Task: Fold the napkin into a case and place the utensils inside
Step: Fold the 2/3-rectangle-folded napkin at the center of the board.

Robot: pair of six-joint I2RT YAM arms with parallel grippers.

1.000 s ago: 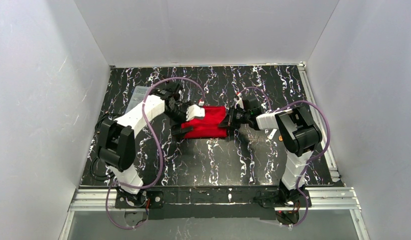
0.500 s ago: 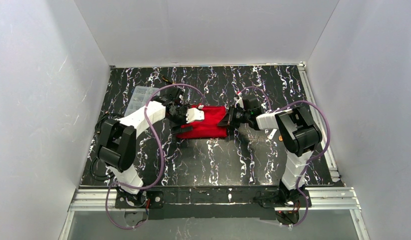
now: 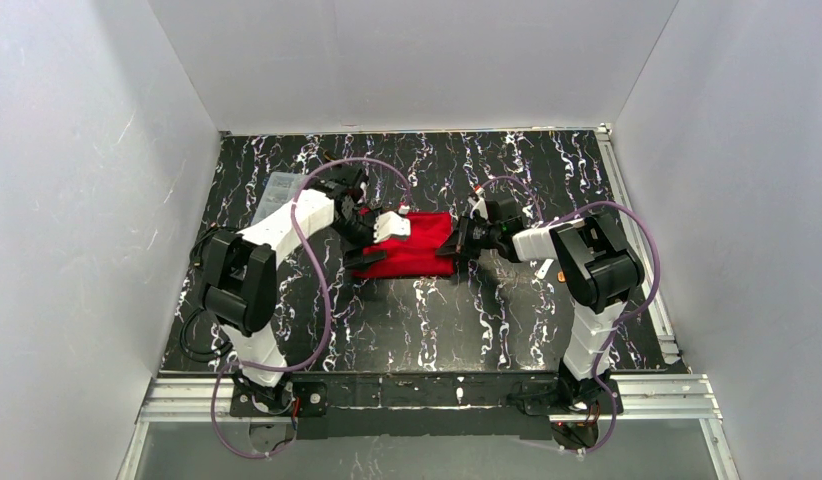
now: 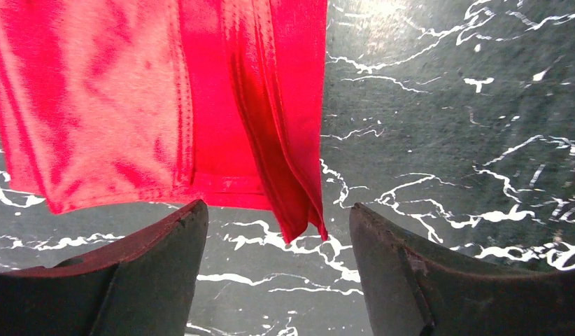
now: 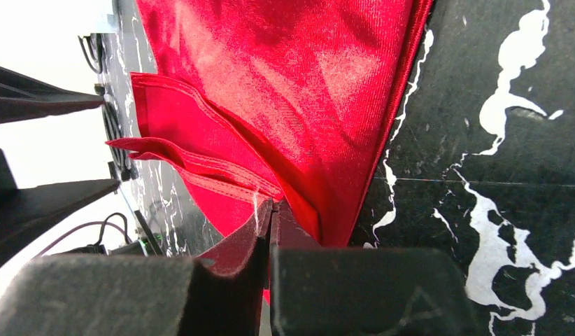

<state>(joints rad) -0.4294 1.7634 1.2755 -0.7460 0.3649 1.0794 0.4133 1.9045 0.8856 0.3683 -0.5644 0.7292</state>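
The red napkin [image 3: 415, 246] lies folded into a layered rectangle at mid-table, between both arms. My left gripper [image 3: 370, 243] is at its left end. In the left wrist view the napkin [image 4: 131, 105] fills the upper left. A folded corner of it hangs between my left gripper's [image 4: 278, 227] open jaws, and neither finger touches it. My right gripper [image 3: 454, 243] is at the cloth's right end. In the right wrist view it [image 5: 271, 210] is shut on the napkin's [image 5: 292, 91] layered hem. I cannot make out the utensils.
A clear plastic compartment box [image 3: 278, 190] sits at the back left of the black marbled table [image 3: 427, 320]. White walls enclose the table on three sides. Purple cables loop over both arms.
My left gripper's jaws have narrowed and shifted slightly along the napkin's left end. The right gripper has kept its pinch and place.
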